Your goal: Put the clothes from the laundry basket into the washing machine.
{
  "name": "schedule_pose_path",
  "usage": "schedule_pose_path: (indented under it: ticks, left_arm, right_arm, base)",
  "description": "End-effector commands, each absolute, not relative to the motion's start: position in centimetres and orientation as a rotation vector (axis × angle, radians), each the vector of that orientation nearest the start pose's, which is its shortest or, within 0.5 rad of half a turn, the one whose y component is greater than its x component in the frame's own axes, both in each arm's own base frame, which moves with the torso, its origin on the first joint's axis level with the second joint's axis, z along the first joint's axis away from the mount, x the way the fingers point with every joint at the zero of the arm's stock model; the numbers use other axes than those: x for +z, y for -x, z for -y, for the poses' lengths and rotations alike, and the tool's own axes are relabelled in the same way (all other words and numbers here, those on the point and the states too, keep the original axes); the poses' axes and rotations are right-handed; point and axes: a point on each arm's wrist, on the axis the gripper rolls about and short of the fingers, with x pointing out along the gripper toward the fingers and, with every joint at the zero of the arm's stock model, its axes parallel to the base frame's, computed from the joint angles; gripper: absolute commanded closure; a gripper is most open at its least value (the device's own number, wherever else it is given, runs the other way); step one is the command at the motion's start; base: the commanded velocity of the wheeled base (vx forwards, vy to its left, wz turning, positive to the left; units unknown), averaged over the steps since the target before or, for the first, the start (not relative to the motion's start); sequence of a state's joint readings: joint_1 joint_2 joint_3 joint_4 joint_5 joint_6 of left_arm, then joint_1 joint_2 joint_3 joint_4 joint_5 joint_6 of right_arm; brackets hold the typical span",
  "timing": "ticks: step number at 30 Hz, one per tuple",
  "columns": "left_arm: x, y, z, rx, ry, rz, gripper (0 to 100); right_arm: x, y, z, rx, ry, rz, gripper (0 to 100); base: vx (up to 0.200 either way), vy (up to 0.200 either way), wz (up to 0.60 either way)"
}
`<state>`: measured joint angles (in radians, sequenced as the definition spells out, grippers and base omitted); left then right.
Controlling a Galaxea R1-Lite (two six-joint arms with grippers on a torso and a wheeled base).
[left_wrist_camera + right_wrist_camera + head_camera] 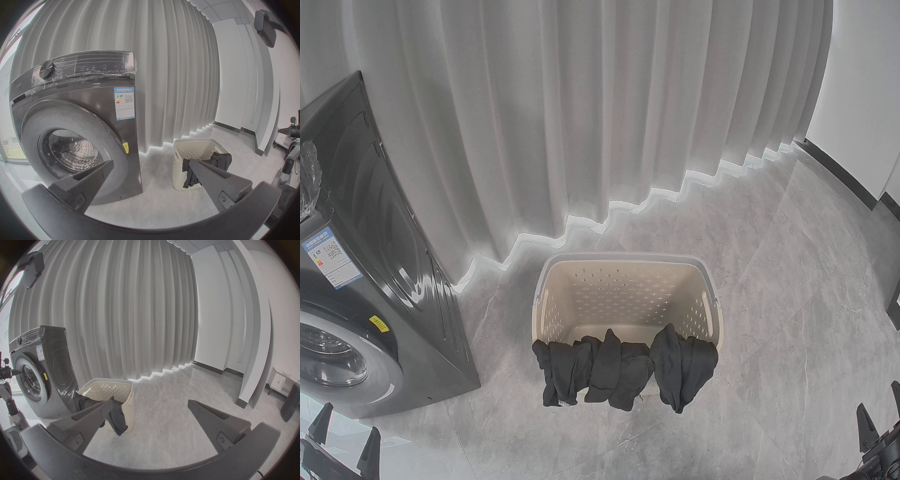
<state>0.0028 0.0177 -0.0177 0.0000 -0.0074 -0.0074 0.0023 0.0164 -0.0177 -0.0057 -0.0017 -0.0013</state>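
Both grippers point(349, 425) point(878, 400) (spread) apart from clothes point(625, 369)

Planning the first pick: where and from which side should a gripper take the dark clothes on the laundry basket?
Probably pinch the raised hump of the dark clothes on the near rim of the laundry basket, coming from above: they drape over it, hanging outside.

Black clothes point(625, 370), cream star-perforated laundry basket point(625, 294), dark grey washing machine point(369, 262), grey pleated curtain point(581, 106).

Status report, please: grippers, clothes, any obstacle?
Left gripper open, right gripper open. Dark clothes draped over near rim of cream perforated plastic basket. Nothing blocks them.
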Motion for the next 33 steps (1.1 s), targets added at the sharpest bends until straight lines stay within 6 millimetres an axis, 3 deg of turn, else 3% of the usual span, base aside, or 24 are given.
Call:
schedule_pose_path:
  ticks: [1,5,11,24,30,33]
  left_arm:
    - [7.55,2.28,0.02,-0.005,0.008,0.0,0]
    - [7.55,2.28,0.02,-0.005,0.008,0.0,0]
    - [7.55,2.28,0.02,-0.005,0.008,0.0,0]
    - [7.55,2.28,0.02,-0.005,0.008,0.0,0]
    - [7.55,2.28,0.02,-0.003,0.008,0.0,0]
    - [7.55,2.28,0.02,-0.003,0.008,0.0,0]
  right_arm:
    - [7.64,2.16,0.01,0.002,0.002,-0.009,0]
    - [7.64,2.16,0.01,0.002,0.002,-0.009,0]
    - [7.64,2.16,0.01,0.002,0.002,-0.009,0]
    - [7.63,2.16,0.01,0.002,0.002,-0.011,0]
    - [7.64,2.16,0.01,0.002,0.002,-0.009,0]
    - [7.64,2.16,0.01,0.002,0.002,-0.009,0]
  base:
    - [0.0,0.0,0.0]
    - [0.0,0.0,0.0]
    - [0.2,0.0,0.0]
    - [0.0,0.0,0.0]
    - [0.2,0.0,0.0]
    - [0.0,0.0,0.0]
